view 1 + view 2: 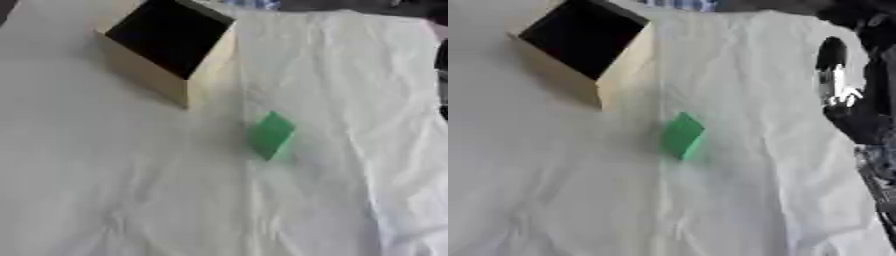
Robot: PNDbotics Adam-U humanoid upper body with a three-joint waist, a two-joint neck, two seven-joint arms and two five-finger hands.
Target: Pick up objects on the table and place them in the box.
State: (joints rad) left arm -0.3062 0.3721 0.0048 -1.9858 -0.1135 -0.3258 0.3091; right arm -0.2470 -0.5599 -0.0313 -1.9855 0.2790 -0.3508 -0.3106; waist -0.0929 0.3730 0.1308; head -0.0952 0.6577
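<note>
Your green block (272,135) lies on the white cloth (350,75), just beside the open wooden box (206,75), not yet inside. Your right arm (859,100) waits at the right edge; its hand stands open.

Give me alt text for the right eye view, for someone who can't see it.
A small green block lies alone on a wrinkled white cloth, apart from an open tan box with a dark interior at the upper left. The robot's black right arm runs along the right edge; its hand can be made out.
</note>
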